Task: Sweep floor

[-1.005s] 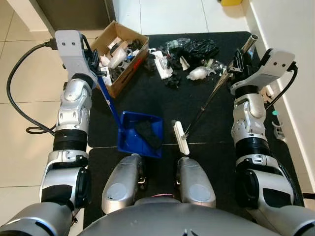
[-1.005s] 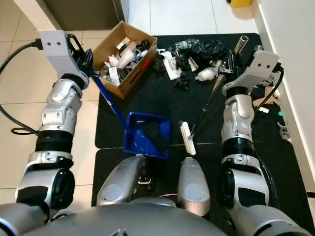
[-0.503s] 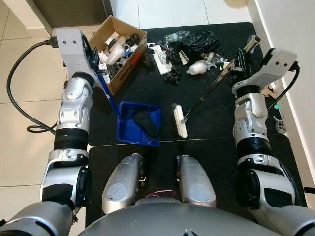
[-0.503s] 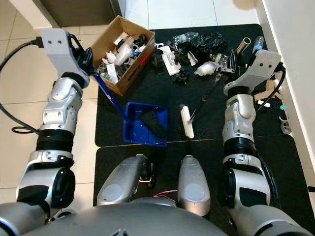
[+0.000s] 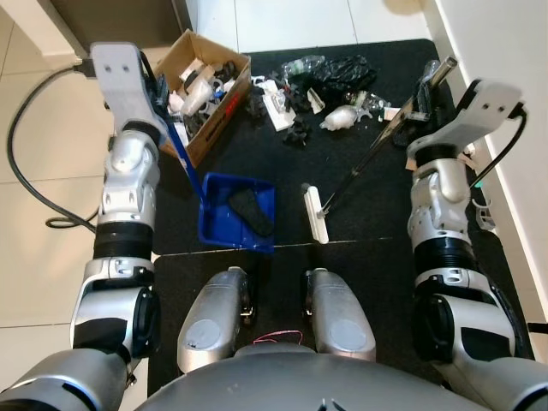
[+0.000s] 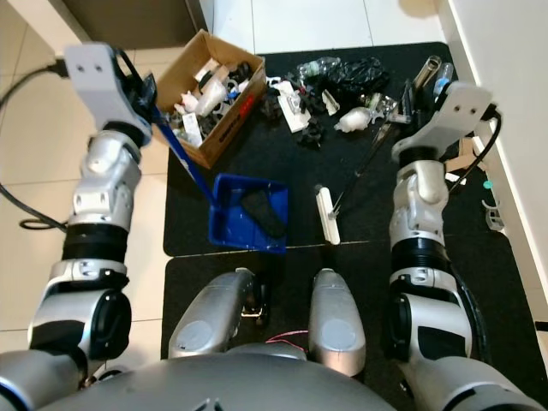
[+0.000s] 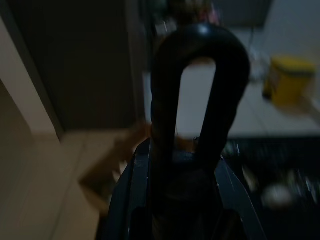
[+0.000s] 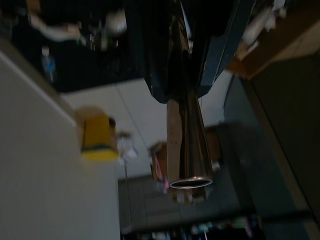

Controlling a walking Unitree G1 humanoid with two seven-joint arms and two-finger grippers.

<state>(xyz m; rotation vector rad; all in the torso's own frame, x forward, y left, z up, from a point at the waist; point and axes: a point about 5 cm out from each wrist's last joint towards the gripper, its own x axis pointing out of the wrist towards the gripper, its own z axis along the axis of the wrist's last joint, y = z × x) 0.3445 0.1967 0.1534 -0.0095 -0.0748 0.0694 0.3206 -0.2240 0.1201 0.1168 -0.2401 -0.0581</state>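
Left hand (image 5: pixel 167 101) clamped dustpan (image 5: pixel 237 212) handle; right hand (image 5: pixel 417 104) gripped broom (image 5: pixel 318 213) shaft. Broom head edged back from dustpan; litter (image 5: pixel 317 81) unswept.

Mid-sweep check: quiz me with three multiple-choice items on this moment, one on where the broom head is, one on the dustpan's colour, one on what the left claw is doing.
1. Where is the white broom head?
A. inside the cardboard box
B. on the black mat, on the robot's right of the dustpan
C. on the pale tiles beside the cable

2. What colour is the dustpan?
A. blue
B. yellow
C. red

3. What is the state of the left claw?
A. open above the litter
B. hanging idle at the robot's side
C. shut on the dustpan's long blue handle

Answers:
1 B: the head lies on the black mat, apart from the pan's right edge.
2 A: tray and handle are both blue, with a dark scrap in the tray.
3 C: the handle runs from the tray up into the left claw, near the cardboard box.
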